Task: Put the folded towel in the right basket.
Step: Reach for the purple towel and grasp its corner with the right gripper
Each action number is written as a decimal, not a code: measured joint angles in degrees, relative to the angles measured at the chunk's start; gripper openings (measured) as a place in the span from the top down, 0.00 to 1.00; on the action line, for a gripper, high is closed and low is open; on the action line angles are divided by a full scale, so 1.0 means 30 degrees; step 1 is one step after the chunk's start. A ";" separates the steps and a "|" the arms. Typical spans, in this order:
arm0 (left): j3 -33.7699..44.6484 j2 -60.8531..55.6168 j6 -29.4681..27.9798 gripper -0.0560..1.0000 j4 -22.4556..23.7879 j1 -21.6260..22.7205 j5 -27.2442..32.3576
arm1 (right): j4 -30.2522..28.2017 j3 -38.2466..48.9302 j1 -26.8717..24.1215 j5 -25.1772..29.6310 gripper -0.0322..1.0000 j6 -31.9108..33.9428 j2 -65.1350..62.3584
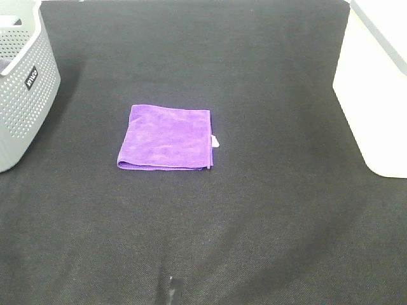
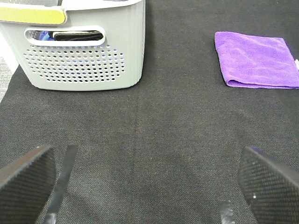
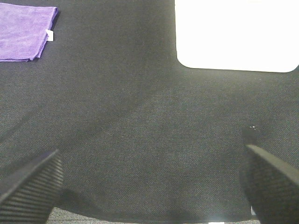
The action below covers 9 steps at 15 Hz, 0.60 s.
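A folded purple towel (image 1: 166,138) lies flat on the black table cloth, left of the middle in the high view, with a small white tag on its right edge. It also shows in the left wrist view (image 2: 257,58) and in the right wrist view (image 3: 24,31). The white right basket (image 1: 376,89) stands at the right edge; its wall shows in the right wrist view (image 3: 236,35). My left gripper (image 2: 149,186) is open and empty, well short of the towel. My right gripper (image 3: 152,186) is open and empty, between towel and white basket. Neither arm shows in the high view.
A grey perforated basket (image 1: 22,82) stands at the far left; in the left wrist view (image 2: 81,46) dark items show through its handle slot. The black cloth (image 1: 254,222) covers the whole table.
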 joint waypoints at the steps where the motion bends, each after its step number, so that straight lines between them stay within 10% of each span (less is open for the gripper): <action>1: 0.0000 0.0000 0.0000 0.01 0.0000 0.0000 0.0000 | 0.0000 0.0000 0.0000 0.0000 0.03 0.0000 0.0000; 9: 0.0000 0.0000 0.0000 0.01 0.0000 0.0000 0.0000 | -0.0267 -0.3189 0.0000 0.0898 0.03 -0.0057 0.4545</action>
